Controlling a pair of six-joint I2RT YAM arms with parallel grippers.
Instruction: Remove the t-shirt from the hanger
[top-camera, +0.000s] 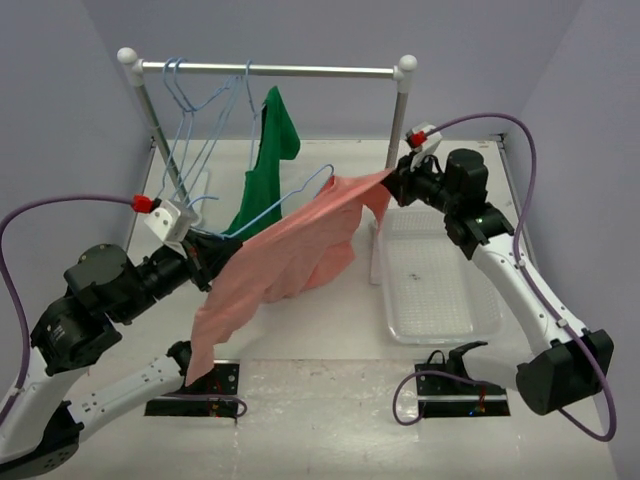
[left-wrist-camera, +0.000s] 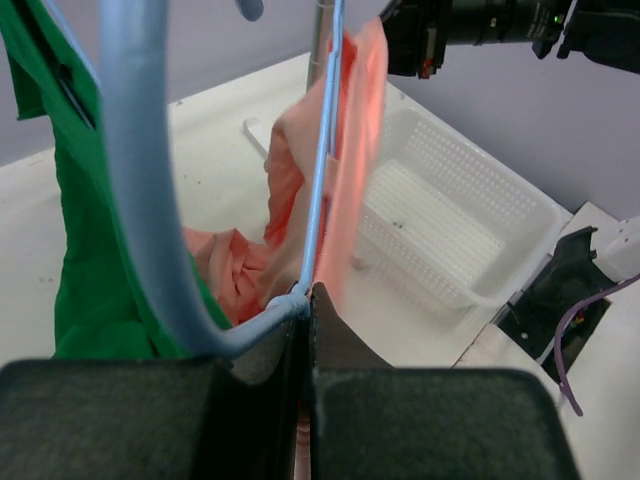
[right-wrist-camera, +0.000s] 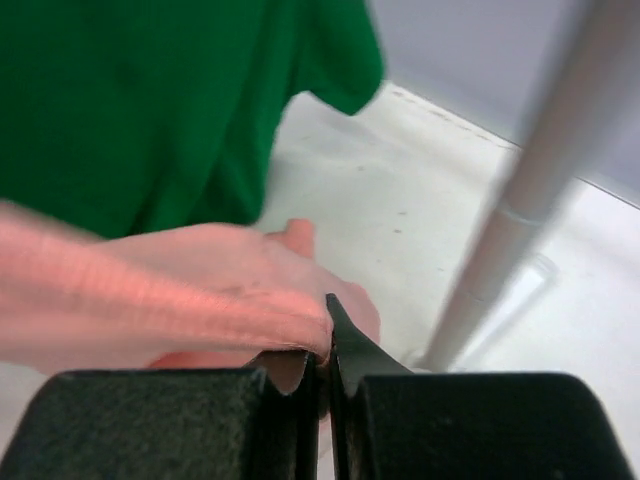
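The salmon-pink t-shirt (top-camera: 290, 255) hangs stretched in the air between my two grippers. My left gripper (top-camera: 207, 252) is shut on the light-blue wire hanger (top-camera: 285, 203), at its neck (left-wrist-camera: 297, 298); one wire runs up along the pink cloth (left-wrist-camera: 350, 170). My right gripper (top-camera: 397, 178) is shut on an edge of the t-shirt (right-wrist-camera: 180, 290) and holds it taut near the right post of the rail. Most of the shirt droops toward the table's front left. The hanger's hook and one shoulder end show clear of the cloth.
A dark green t-shirt (top-camera: 268, 160) hangs from the grey metal rail (top-camera: 270, 70) beside several bare light-blue hangers (top-camera: 195, 110). A clear plastic basket (top-camera: 435, 280) sits at the right. The rail's right post (right-wrist-camera: 530, 190) stands close to my right gripper.
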